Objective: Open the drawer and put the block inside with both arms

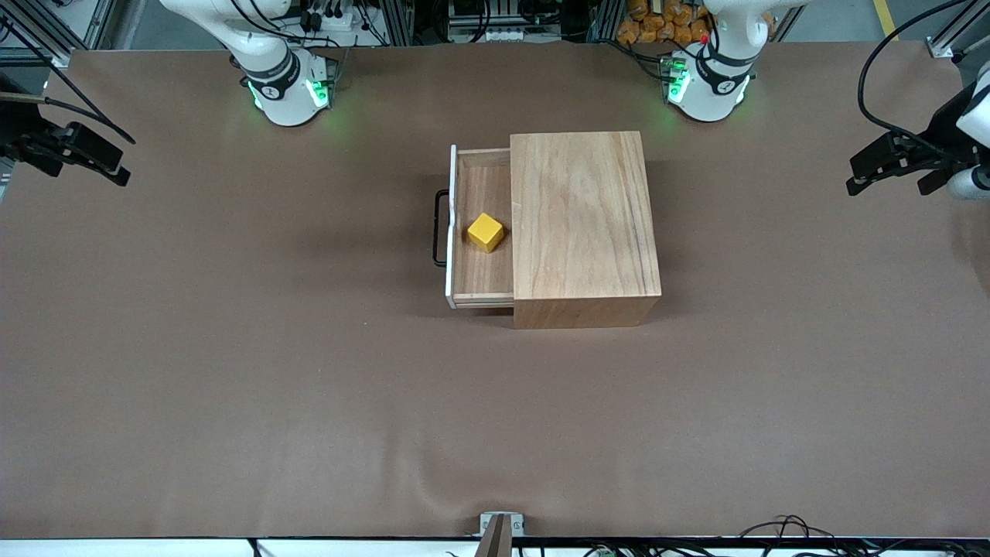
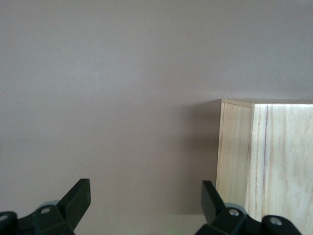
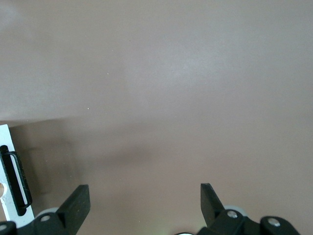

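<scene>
Step in hand: placement looks done. The drawer point(image 1: 481, 232) stands pulled out of the wooden box point(image 1: 584, 228) toward the right arm's end of the worktop point(image 1: 232, 348), and the block point(image 1: 486, 232) sits on the drawer floor, close to the box's edge, resting flat and free of either claw.

Left claw point(image 1: 889, 166): up over bare worktop at the left arm's end, well apart from the box. In the left wrist view its fingers point(image 2: 78, 200) stand spread wide with nothing between them; one corner of the box shows ahead of it. Released.

Right claw point(image 1: 85, 155): over bare worktop at the right arm's end, well apart from the drawer. Fingers point(image 3: 78, 203) spread, nothing gripped; the white front panel point(image 3: 12, 178) and the black wire handle point(image 3: 17, 181) show at the edge of the right wrist view. Released.

Judgement: both arms appear parked. If anything is left, it is only closing the drawer, which the task does not ask for. That would call for the right claw to come to the front panel and press it squarely, so the box does not skid.

Surface: brown matte covering, smooth, a few shallow wrinkles toward the front camera's edge. The two arm bases point(image 1: 290, 93) carry lit green rings. Around the worktop: aluminium framing, loose cables, some orange items near the left arm's base.
</scene>
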Tool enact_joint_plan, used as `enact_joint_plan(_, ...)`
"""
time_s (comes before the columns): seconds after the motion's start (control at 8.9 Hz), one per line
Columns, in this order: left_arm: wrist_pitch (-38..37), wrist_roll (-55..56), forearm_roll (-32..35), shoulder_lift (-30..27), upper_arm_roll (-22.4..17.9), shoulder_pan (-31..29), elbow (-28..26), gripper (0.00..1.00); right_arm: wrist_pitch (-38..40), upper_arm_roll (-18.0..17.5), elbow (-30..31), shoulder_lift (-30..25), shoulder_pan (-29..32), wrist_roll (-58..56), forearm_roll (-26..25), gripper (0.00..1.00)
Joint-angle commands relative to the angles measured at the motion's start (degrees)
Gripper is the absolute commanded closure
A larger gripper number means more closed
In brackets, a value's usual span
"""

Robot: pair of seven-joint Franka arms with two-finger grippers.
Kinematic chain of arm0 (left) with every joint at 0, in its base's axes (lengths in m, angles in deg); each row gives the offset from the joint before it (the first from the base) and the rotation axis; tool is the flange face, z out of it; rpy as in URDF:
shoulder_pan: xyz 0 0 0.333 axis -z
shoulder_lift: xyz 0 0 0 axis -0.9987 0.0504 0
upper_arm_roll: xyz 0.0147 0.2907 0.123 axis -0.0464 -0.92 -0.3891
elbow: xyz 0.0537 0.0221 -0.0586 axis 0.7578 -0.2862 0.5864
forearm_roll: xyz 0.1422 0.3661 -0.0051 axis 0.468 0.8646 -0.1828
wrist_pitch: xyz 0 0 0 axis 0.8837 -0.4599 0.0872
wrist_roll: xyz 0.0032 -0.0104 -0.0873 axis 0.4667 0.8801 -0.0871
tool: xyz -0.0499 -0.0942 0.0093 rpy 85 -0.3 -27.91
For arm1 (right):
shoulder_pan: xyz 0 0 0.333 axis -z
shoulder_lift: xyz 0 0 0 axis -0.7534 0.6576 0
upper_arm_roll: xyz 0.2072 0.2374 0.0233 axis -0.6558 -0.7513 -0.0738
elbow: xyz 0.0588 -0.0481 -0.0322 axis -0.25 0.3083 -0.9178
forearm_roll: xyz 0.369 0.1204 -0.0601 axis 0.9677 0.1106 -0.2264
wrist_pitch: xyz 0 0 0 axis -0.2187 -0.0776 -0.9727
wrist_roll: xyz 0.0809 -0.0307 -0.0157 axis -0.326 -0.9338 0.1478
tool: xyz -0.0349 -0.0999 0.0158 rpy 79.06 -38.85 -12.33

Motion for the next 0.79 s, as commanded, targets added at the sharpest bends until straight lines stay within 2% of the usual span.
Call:
enact_joint_plan(0.0, -0.43, 0.35, -0.48, 0.53, 0.23, -0.08, 1.19, 0.0, 0.98, -0.03, -1.55, 0.72, 0.16, -4.09, 0.04, 0.0)
enact_joint_plan(0.22, -0.43, 0.17, -0.13, 0.53, 0.23, -0.17, 1.63, 0.0, 1.07, 0.06, -1.55, 0.72, 0.59, -10.24, 0.04, 0.0)
enact_joint_plan(0.67, -0.52, 0.26, 0.05, 0.62, 0.23, 0.1, 1.63, 0.0, 0.98, -0.03, -1.55, 0.72, 0.6, -9.92, 0.04, 0.0)
